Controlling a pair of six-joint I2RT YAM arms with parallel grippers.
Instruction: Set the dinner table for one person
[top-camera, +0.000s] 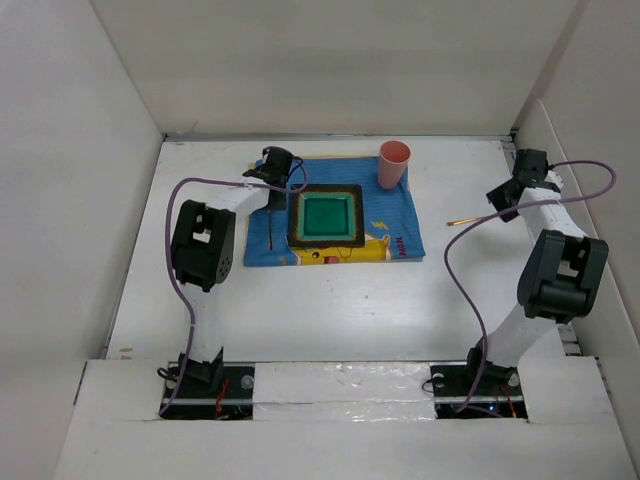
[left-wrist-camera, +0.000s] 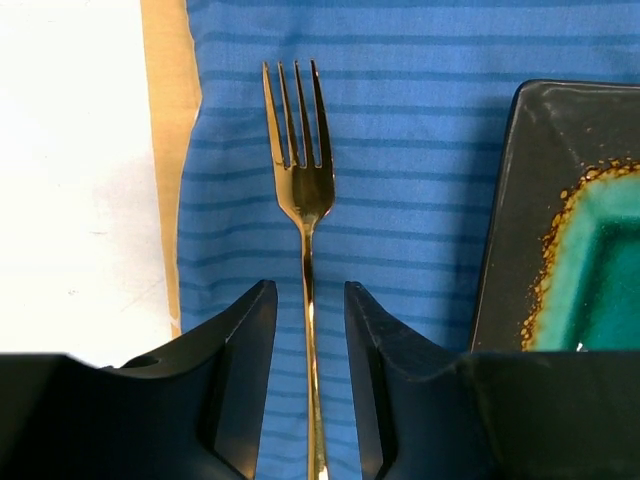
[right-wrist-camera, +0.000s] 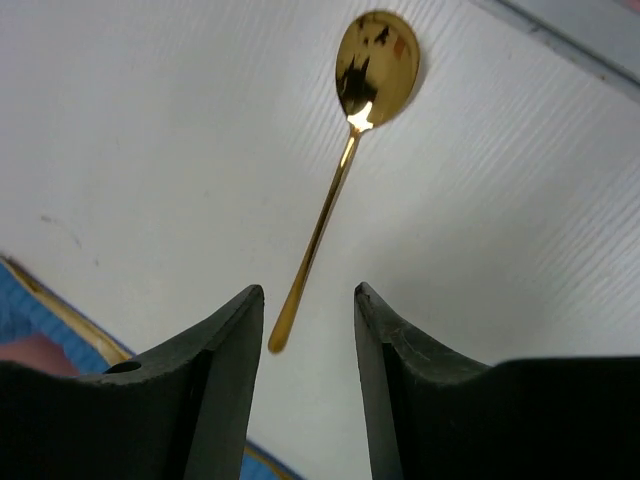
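Both claws gape, gripping nothing. The left gripper (left-wrist-camera: 308, 290) straddles the fork (left-wrist-camera: 303, 190) handle without contact, on the blue mat (left-wrist-camera: 420, 150) beside the plate (left-wrist-camera: 540, 200). The right gripper (right-wrist-camera: 308, 292) hovers well above the spoon (right-wrist-camera: 375, 60) on the bare white dinner table (right-wrist-camera: 150, 150), right of the mat.

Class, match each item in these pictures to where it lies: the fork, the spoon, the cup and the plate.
Things:
1. gold fork
2. gold spoon
3. pink cup
4. green square plate

Places:
A. middle of the blue mat
B. bare white table, right of the mat
C. on the mat, left of the plate
D. the mat's far right corner

Pairs: 1-C, 2-B, 3-D, 4-A
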